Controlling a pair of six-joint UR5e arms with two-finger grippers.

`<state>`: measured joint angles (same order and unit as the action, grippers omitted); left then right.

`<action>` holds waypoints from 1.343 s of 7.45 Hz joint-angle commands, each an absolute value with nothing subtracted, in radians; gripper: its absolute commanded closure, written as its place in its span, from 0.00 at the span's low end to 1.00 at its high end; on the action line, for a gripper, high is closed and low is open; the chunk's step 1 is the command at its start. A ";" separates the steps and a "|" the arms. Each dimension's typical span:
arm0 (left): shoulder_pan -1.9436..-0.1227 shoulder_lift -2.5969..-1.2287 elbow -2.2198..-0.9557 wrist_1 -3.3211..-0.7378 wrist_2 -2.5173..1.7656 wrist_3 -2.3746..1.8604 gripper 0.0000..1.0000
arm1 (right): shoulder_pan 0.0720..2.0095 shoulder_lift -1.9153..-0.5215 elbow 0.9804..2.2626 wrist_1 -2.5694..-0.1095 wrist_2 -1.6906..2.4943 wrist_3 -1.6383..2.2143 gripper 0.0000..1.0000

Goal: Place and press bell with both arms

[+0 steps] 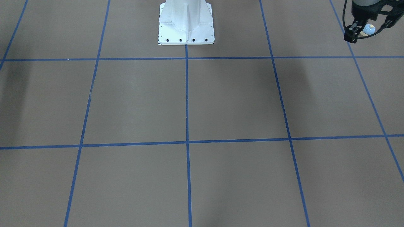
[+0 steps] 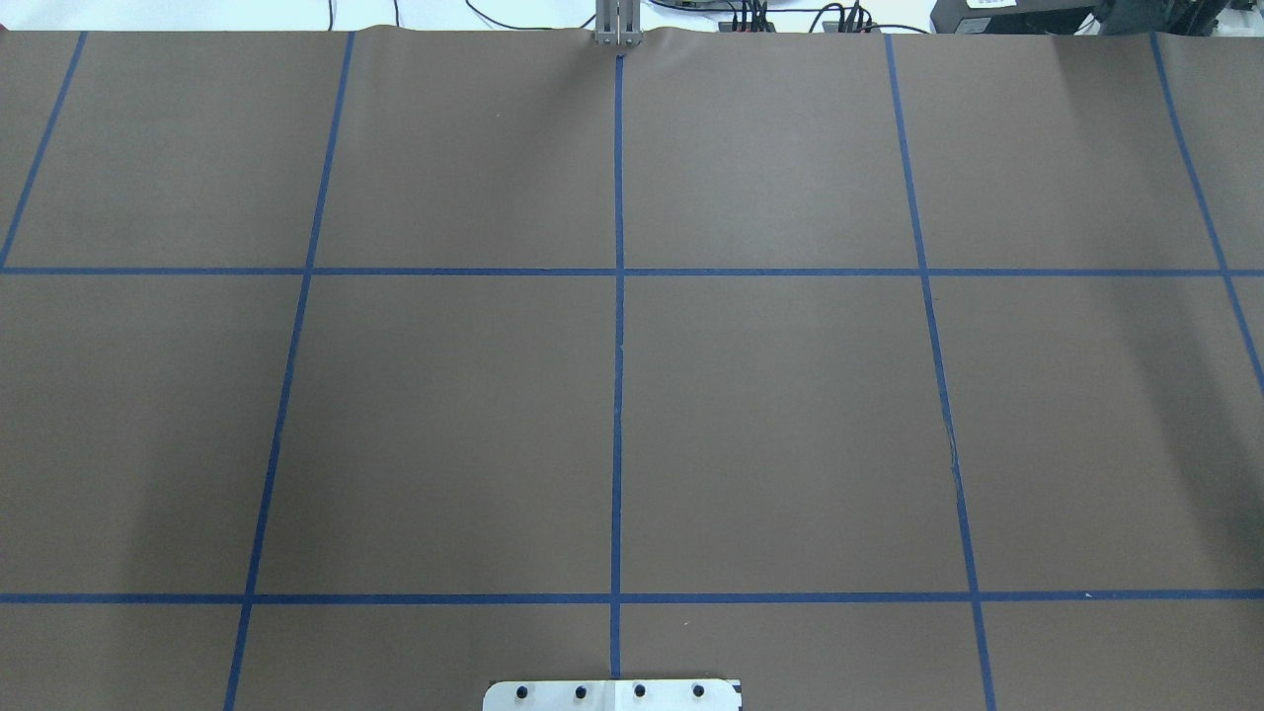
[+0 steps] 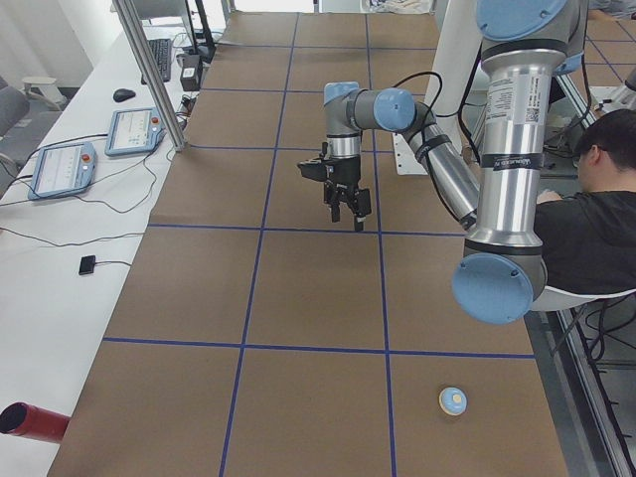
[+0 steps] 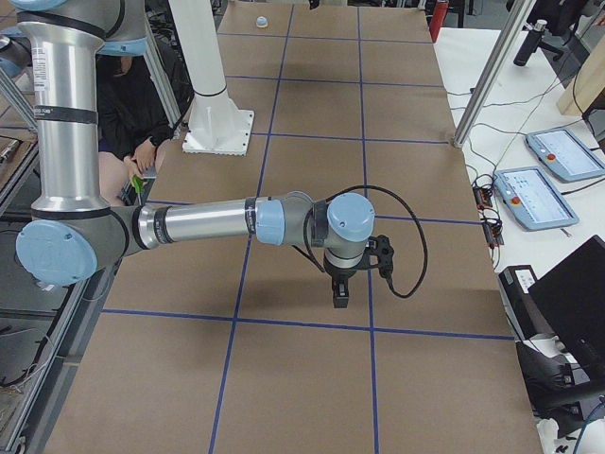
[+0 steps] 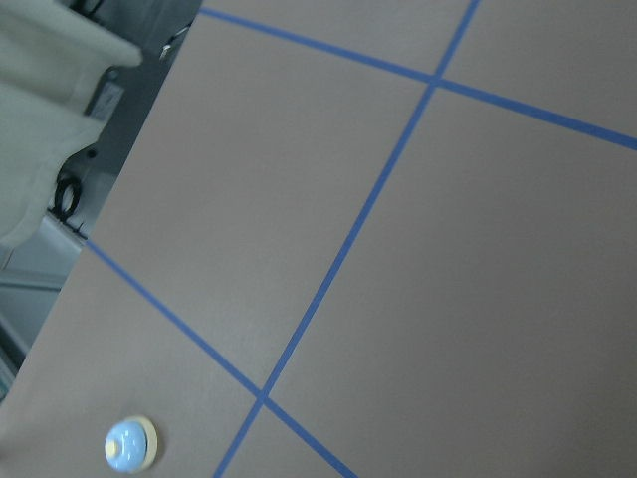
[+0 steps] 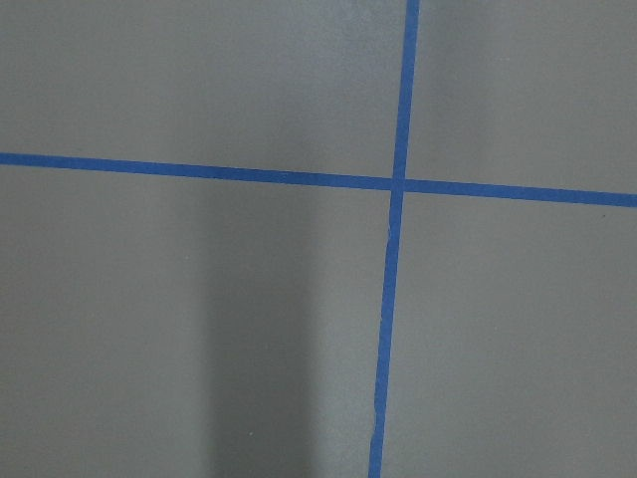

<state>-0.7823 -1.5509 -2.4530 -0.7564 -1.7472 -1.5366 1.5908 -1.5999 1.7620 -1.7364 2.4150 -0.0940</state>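
Observation:
The bell (image 3: 453, 400), a light-blue dome with a cream base ring and a pale button, sits upright on the brown table near the end on my left side. It also shows in the left wrist view (image 5: 129, 445), far below the camera, and in the exterior right view (image 4: 262, 21). My left gripper (image 1: 366, 34) hangs high above it with the jaws apart and empty; the bell (image 1: 368, 29) shows between the fingers. My right gripper (image 3: 348, 214) hangs high above the table's middle, fingers pointing down (image 4: 340, 298). I cannot tell whether it is open.
The white pedestal base (image 1: 186, 25) stands at the robot's side of the table. A seated operator (image 3: 596, 199) is beside it. Control pendants (image 3: 65, 164) and a red cylinder (image 3: 30, 422) lie on the white side table. Blue tape lines (image 2: 618, 395) grid the table.

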 commanded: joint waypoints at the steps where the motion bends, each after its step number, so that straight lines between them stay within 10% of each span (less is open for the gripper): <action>1: -0.570 -1.441 -2.451 -0.753 -1.687 -1.976 0.00 | 1.591 -1.600 1.782 -1.736 2.414 -0.094 0.00; 6: -0.263 -1.188 -2.399 -0.893 -1.680 -2.636 0.00 | 1.589 -1.598 1.787 -1.736 2.413 -0.094 0.00; 10: -0.040 -0.919 -2.115 -1.453 -1.677 -2.923 0.00 | 1.591 -1.600 1.793 -1.736 2.418 -0.092 0.00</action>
